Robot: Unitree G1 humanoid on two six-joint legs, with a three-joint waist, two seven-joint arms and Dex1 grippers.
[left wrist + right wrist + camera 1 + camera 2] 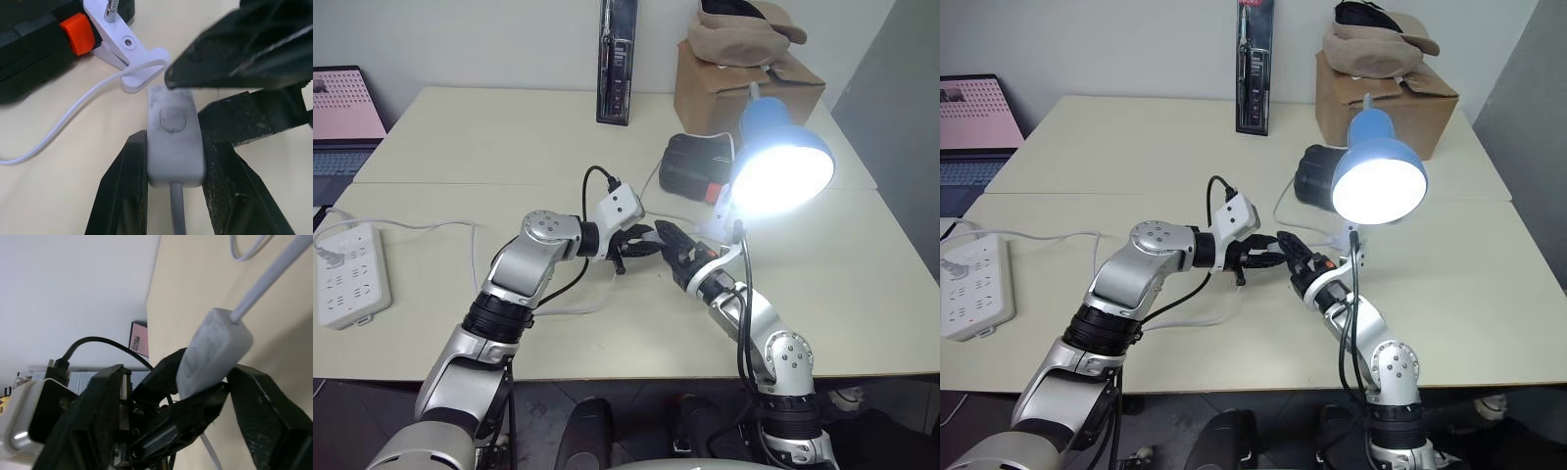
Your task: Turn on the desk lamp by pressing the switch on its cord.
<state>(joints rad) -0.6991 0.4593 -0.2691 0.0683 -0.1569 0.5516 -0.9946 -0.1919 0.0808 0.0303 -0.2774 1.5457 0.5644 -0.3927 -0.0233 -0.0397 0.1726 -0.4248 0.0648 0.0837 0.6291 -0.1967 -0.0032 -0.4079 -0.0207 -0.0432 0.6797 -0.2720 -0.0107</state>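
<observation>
Blue and shining, the desk lamp glows over the pale table, its white clip by a black box with an orange tab. A brown cardboard box, a white power strip and a laptop, cut off at the edge, sit around. The left gripper pinches the switch on the cord. The right gripper stands wide, fingers either side of the switch. No writing can be read.

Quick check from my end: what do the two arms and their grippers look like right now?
Both arms are silver-grey metal segments with black ribbed joints. The left gripper and right gripper each have two black fingers; a white housing sits behind the left one. Black cables loop along both wrists.
</observation>
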